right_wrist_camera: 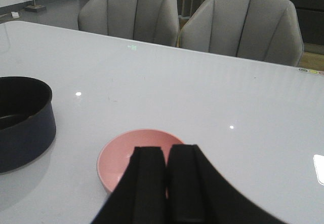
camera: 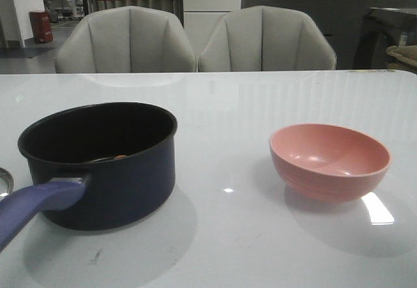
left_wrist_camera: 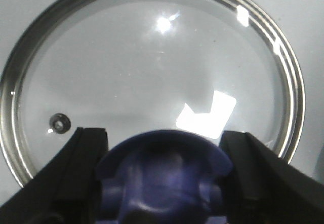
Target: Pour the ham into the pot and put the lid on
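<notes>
Left wrist view: left claw [left_wrist_camera: 164, 173] spread wide, one black finger [left_wrist_camera: 83, 168] at each side of the purple-blue flared knob [left_wrist_camera: 164, 176] at lower centre of the frame. Whether the fingers press the knob or merely flank it, not discernible. Lid [left_wrist_camera: 152, 67] filling most of the frame above the claw: round clear glass, ringed by a stepped steel rim, with a small vent hole at lower left, lying on the pale tabletop [left_wrist_camera: 314, 11].

Front view, left to right: sliver of steel rim at the far left edge; pot [camera: 104, 164] at left centre, a round, dark navy, straight-walled saucepan with a long purple-blue handle running to the lower left corner. Inside, low against the near wall, a small orange speck of ham [camera: 120, 157], mostly hidden by the rim. At right centre, well apart from the pot, a smooth pink bowl [camera: 330, 161], round and glossy. Glossy white tabletop beneath both; two grey upholstered chairs [camera: 127, 40] along the top.

Right wrist view: pot at left edge; right claw [right_wrist_camera: 166, 183] at lower centre, its two black fingers slightly apart, overlapping the near rim of the pink bowl in the frame.
</notes>
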Robot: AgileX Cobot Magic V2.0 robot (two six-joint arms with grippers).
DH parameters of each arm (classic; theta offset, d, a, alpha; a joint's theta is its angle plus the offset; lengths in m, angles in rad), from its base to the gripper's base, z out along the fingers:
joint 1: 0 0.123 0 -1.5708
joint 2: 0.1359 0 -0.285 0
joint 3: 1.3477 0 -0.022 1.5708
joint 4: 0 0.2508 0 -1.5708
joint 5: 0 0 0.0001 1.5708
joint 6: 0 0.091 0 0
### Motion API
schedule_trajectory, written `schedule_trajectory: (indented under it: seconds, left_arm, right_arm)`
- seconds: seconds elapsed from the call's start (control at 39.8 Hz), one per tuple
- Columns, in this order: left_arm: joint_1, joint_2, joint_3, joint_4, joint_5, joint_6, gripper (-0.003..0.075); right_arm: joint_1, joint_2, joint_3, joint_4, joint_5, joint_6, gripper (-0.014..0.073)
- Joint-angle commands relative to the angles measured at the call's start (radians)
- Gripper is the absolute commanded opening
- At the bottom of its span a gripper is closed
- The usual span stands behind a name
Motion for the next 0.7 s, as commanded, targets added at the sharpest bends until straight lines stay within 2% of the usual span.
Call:
schedule_trajectory:
  seconds: [0.0,0.2,0.43,0.68]
  left_arm:
    - [0.001,-0.021,-0.018,-0.014,0.025,0.022,0.0184]
    - [0.001,-0.069,-0.019,-0.012,0.002,0.069,0.0114]
    - [0.001,-0.166,-0.022,-0.007,-0.034,0.085,0.0113]
    - [0.001,-0.211,-0.121,-0.015,0.077,0.154,0.0113]
  right_arm:
    - [0.003,0.007,-0.027,0.005,-0.08,-0.009,0.0143]
    - [0.003,0.007,-0.027,0.005,-0.08,-0.009,0.0143]
    - [0.003,0.007,-0.027,0.005,-0.08,-0.009,0.0143]
    - [0.003,0.007,-0.027,0.005,-0.08,-0.009,0.0143]
